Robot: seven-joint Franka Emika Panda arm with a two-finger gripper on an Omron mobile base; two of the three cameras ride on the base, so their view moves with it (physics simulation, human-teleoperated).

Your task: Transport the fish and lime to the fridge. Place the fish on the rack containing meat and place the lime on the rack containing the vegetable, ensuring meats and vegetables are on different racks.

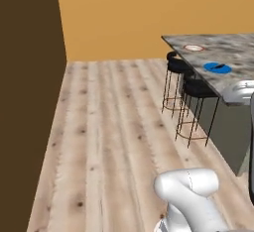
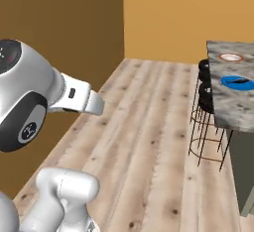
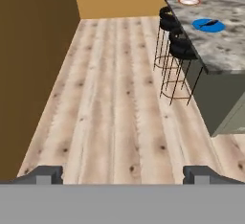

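Above the plank floor [image 3: 110, 98], gripper [image 3: 122, 174] spread wide.

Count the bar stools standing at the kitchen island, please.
2, in a row along the island's floor side: the nearest stool and the farther stool behind it. More could be hidden.

We are in a home kitchen: a stone-topped island table [image 1: 225, 57] with black bar stools [image 1: 198, 88] tucked along its side, a blue plate [image 1: 217, 68] and a small white dish [image 1: 194, 48] on top, pale wood plank floor [image 1: 114, 137], and orange walls [image 1: 149, 13]
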